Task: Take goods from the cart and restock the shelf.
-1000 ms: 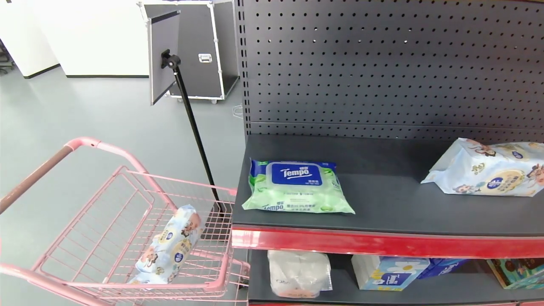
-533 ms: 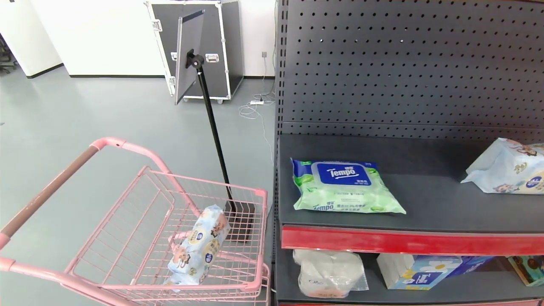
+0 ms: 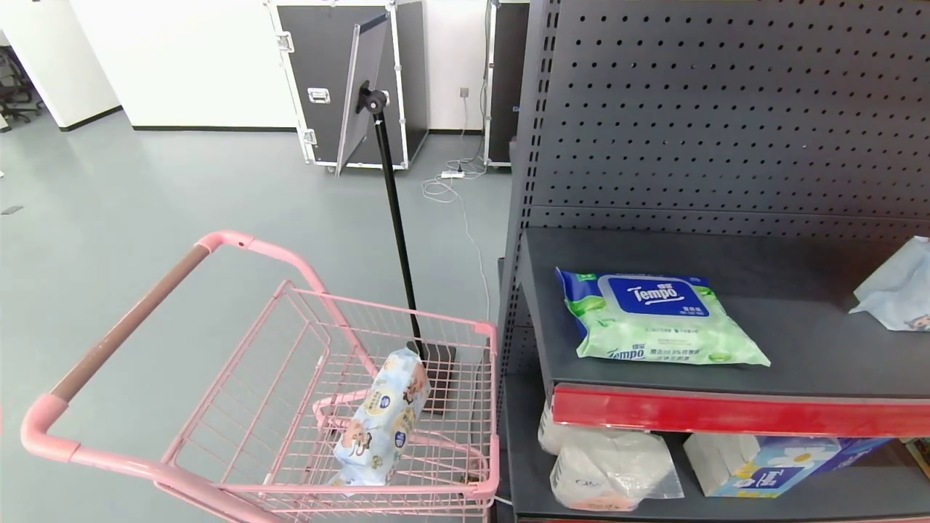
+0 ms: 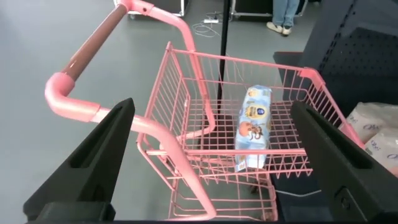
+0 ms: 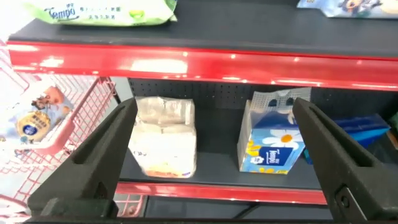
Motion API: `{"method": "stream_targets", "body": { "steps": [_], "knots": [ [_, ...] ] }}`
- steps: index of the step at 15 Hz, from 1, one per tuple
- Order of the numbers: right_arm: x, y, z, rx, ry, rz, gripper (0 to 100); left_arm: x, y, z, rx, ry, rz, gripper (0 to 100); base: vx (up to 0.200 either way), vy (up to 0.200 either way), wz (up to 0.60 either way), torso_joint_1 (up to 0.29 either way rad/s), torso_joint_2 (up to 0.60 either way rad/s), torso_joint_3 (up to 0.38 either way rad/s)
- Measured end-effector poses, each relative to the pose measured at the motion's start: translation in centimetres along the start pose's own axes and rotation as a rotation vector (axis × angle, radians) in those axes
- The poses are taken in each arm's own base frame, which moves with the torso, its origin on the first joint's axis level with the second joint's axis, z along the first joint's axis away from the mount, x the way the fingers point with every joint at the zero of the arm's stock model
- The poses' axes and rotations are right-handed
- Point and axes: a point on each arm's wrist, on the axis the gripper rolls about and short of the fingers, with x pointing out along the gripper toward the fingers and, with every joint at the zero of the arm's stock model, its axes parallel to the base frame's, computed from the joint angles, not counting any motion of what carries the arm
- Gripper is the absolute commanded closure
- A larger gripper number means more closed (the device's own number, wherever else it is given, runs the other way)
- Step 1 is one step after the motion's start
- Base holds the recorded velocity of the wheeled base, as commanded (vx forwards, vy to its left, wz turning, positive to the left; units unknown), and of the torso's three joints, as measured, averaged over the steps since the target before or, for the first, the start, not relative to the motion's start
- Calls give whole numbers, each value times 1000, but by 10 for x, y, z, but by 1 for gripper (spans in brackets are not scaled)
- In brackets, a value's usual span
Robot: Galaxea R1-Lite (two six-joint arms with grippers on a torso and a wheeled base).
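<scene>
A pink wire cart (image 3: pixel 218 363) stands left of the dark shelf (image 3: pixel 799 341). In its basket a pale blue printed pack of tissues (image 3: pixel 381 418) leans on end. The left wrist view looks down on the same pack (image 4: pixel 254 124) in the cart (image 4: pixel 155 124), with my left gripper (image 4: pixel 217 155) open above the basket and nothing between its fingers. A green pack of wipes (image 3: pixel 654 316) lies flat on the shelf board. A second pale blue pack (image 3: pixel 897 290) lies at the board's right. My right gripper (image 5: pixel 214 162) is open, facing the lower shelf.
A black stand (image 3: pixel 396 218) with a tilted panel rises just behind the cart. The lower shelf holds a clear bag of white rolls (image 3: pixel 603 465) and a blue tissue box (image 3: pixel 763 472). Black flight cases (image 3: pixel 349 73) stand at the back. Open grey floor lies to the left.
The whole head view has swung to the left: shelf and cart slide rightward in frame and more floor shows. The packs keep their places in the cart and on the shelf.
</scene>
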Motion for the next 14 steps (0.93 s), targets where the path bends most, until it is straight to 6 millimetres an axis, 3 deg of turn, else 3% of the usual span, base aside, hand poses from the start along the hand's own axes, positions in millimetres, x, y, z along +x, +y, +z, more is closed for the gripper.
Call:
{"method": "stream_targets", "body": {
  "steps": [7, 14],
  "knots": [
    [0, 0, 0, 1, 0, -3, 0, 0, 0, 0, 0, 1, -1, 0, 0, 0, 0, -148, 397, 246],
    [0, 0, 0, -2, 0, -6, 0, 0, 0, 0, 1, 1, -3, 0, 0, 0, 0, -173, 533, 357]
  ]
}}
